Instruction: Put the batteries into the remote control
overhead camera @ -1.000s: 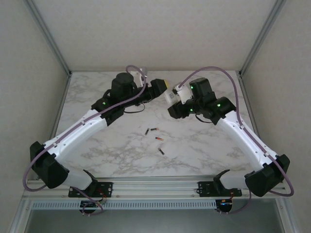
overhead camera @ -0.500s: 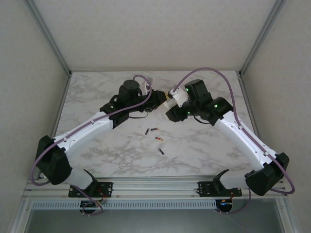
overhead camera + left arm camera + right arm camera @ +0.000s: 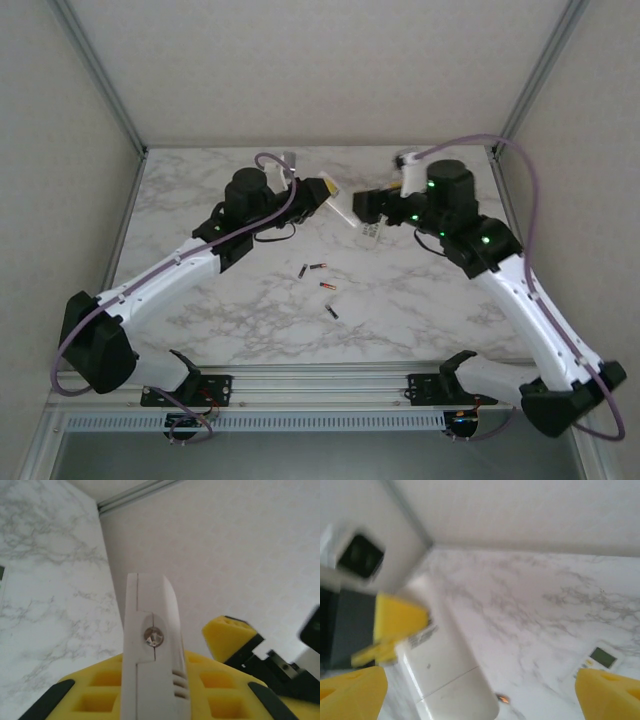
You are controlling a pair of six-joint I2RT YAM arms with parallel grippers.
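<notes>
- The left gripper [image 3: 325, 190] is clamped on the white remote [image 3: 345, 213] and holds it off the table [image 3: 200, 180], with its free end pointing toward the other arm. I judge this is meant to give that arm a steady, raised target.
- The right gripper [image 3: 365, 208] sits just beside that free end with its jaws wide apart and nothing between them. Its yellow fingertips [image 3: 350, 687] stand at the two bottom corners of its own view.
- The batteries [image 3: 325, 287] lie loose on the marble nearer the arm bases, well apart from both grippers. None is loaded yet, so the task looks to be at an early stage.
- The left wrist view shows the remote edge-on between the yellow pads [image 3: 100, 690], with a small screw [image 3: 153, 636] in its side (the grip looks square).
- The right wrist view shows the remote's broad back, with a printed label [image 3: 422, 636] and a seam across it, probably the battery cover.
- That view also shows a second remote [image 3: 602, 657] with a small display, lying flat on the table.
</notes>
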